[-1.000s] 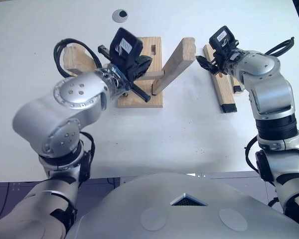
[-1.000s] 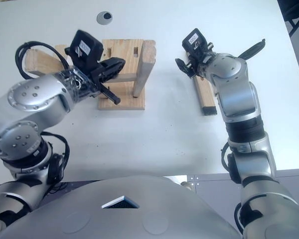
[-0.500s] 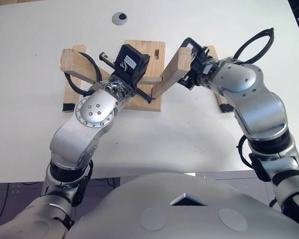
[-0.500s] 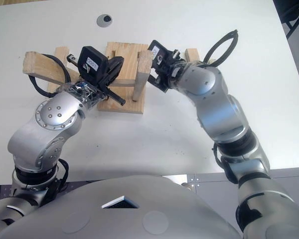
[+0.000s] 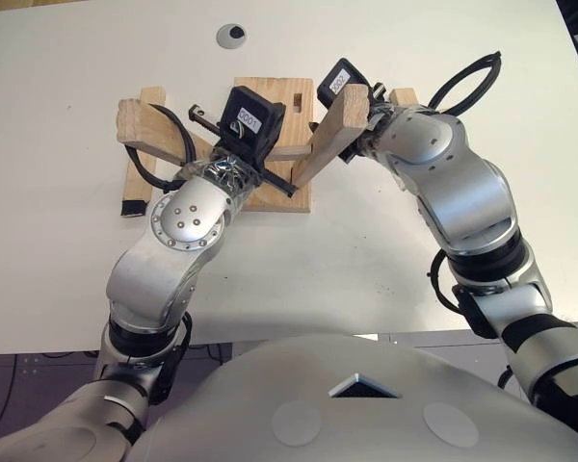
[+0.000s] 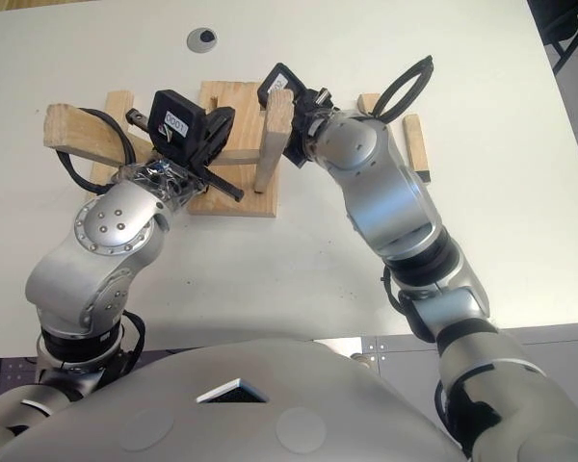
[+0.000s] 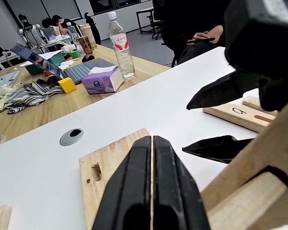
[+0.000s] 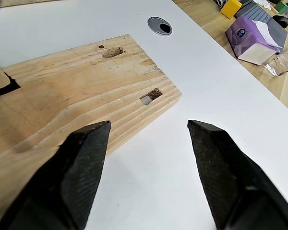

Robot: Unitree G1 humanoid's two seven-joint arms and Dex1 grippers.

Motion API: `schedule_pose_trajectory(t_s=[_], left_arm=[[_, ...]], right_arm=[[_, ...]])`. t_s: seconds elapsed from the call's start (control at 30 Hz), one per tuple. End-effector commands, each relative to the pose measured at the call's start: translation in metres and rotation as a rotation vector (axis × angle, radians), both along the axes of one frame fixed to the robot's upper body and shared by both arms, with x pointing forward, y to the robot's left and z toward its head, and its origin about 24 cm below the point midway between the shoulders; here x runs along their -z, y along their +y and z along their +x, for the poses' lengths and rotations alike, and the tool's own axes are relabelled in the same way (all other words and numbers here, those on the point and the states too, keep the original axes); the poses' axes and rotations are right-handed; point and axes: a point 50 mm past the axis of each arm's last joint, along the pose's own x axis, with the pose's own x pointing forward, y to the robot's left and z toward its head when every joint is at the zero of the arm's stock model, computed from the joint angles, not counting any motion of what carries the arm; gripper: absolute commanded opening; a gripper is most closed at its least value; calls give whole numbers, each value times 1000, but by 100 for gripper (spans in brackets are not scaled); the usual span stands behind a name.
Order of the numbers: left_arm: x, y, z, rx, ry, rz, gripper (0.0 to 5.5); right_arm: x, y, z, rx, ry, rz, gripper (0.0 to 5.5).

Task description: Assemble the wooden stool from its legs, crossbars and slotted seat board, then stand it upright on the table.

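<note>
The slotted seat board (image 5: 291, 93) lies flat at mid table. Over it stands a half-built frame: a tilted leg (image 5: 335, 130) joined by a crossbar (image 5: 289, 152) to a second leg (image 5: 140, 119) on the left. My left gripper (image 7: 152, 140) is shut with nothing between its fingers and hovers over the board just beside the crossbar (image 7: 247, 201). At the top of the tilted leg, my right gripper (image 8: 149, 125) stands open above the seat board's (image 8: 86, 81) corner. Its fingers are not around the leg.
Another leg (image 5: 135, 183) with a black tip lies flat at the left. Two loose wooden pieces (image 6: 416, 146) lie on the table right of the board. A round cable hole (image 5: 231, 36) sits at the far edge. Bare table (image 5: 366, 260) stretches toward me.
My right gripper swung left from the loose pieces to the top of the tilted leg. My left arm's elbow came in while its gripper stayed over the board.
</note>
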Motion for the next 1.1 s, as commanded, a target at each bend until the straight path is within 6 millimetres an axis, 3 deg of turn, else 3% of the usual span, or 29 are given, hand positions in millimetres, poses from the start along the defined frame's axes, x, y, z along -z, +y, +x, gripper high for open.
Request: schedule_pose_trajectory(t_s=[0.03, 0.27, 0.33, 0.43, 0.5, 0.57, 0.67, 0.73, 0.8, 0.9, 0.97, 1.03, 1.1], left_arm=[[-11, 5, 12, 17, 55, -190, 3], [-98, 32, 34, 44, -216, -440, 3], [-119, 45, 37, -19, -306, -550, 3], [-145, 93, 46, -266, -414, -794, 3], [-150, 139, 49, -453, -426, -882, 3], [-133, 186, 46, -660, -360, -743, 0], [-86, 207, 37, -759, -195, -517, 0], [-49, 197, 27, -739, -85, -426, 0], [-31, 172, 22, -669, -45, -405, 0], [-22, 136, 19, -536, -22, -374, 0], [-20, 125, 16, -455, -18, -326, 0], [-20, 122, 10, -361, -13, -285, 0], [-23, 136, 5, -317, -13, -253, 0]], right_arm=[[-7, 4, 5, -3, -42, 20, 295], [1, -13, 13, 72, -53, 3, 295], [3, -27, 17, 151, -79, 11, 295], [-8, -58, 20, 394, -198, 169, 295], [-17, -77, 14, 543, -279, 289, 295], [-18, -88, 2, 627, -329, 332, 282], [-11, -90, -11, 662, -319, 340, 240], [-9, -85, -16, 642, -313, 320, 198], [-10, -78, -19, 605, -329, 279, 159], [-12, -70, -20, 563, -356, 233, 113], [-11, -66, -21, 524, -361, 197, 71], [-8, -64, -25, 484, -351, 165, 33], [-3, -72, -37, 435, -321, 110, 4]])
